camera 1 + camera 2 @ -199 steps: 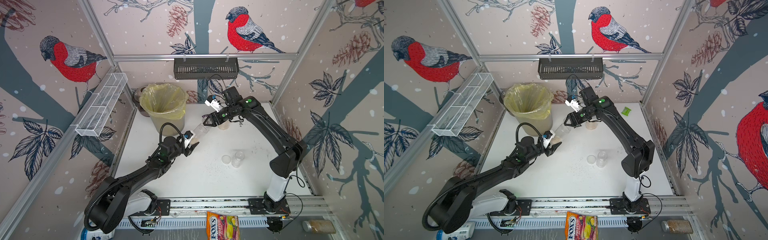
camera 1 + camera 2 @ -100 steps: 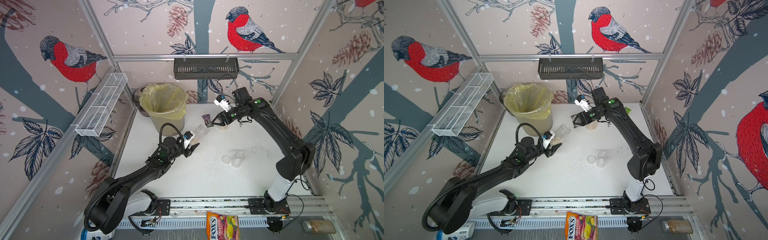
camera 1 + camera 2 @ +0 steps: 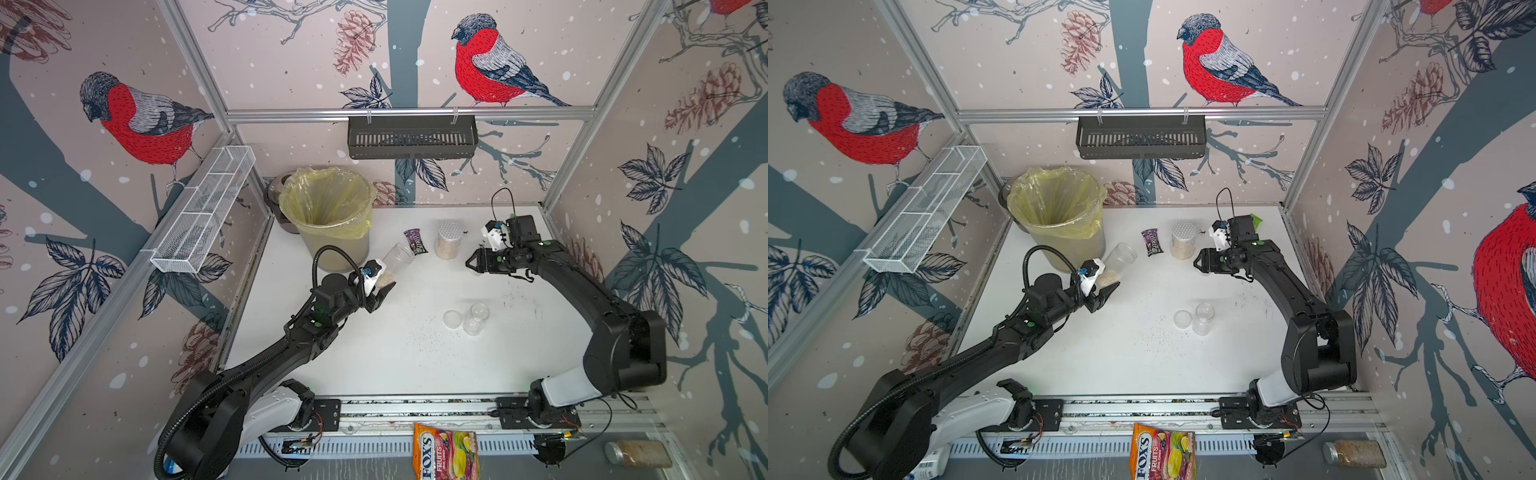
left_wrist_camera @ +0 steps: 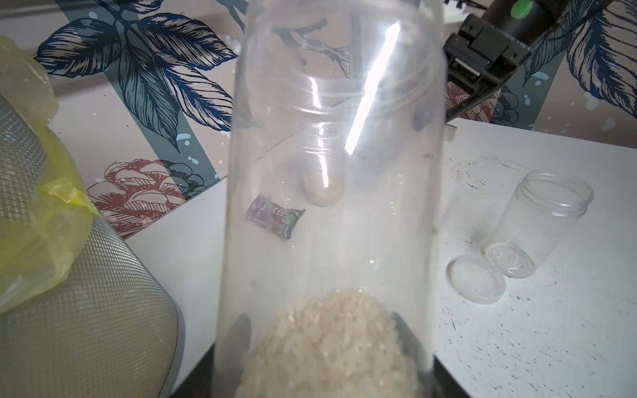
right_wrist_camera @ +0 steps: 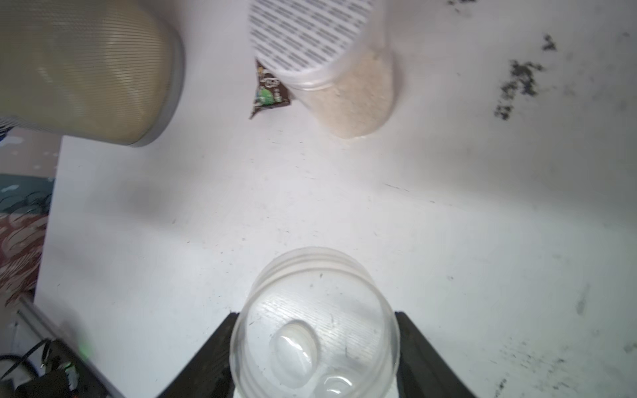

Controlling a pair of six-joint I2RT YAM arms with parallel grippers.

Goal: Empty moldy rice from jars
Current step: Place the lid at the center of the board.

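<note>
**A:** Seen from above, twelve at the back wall: the left claw [image 3: 384, 286] is partway open, gripping the base of a slim jar [image 3: 397, 259]. The jar has no lid and tilts with its mouth up toward one o'clock.

**B:** And the moldy rice [image 4: 331, 344]?

**A:** Heaped at the bottom end, right by the fingers. The neck's bare.

**B:** The right claw [image 3: 473, 266]?

**A:** Three o'clock from that jar, jaws partway apart, pinching a clear round lid [image 5: 315, 327] over the table [image 3: 395, 361].

**B:** Other jars?

**A:** The wide jar [image 3: 448, 247] stands at two o'clock under its dotted silver lid [image 3: 451, 230], pale grains inside. A candy wrapper [image 3: 415, 242] lies just beside it, at its nine.

**B:** Four o'clock?

**A:** An empty slim jar [image 3: 476, 318], open, with its loose lid [image 3: 452, 319] just beside it. Dark specks are scattered nearby.

**B:** The bin [image 3: 357, 249]?

**A:** Yellow-bagged, ten o'clock from the held jar, near. The jar's mouth sits outside its rim.
</note>
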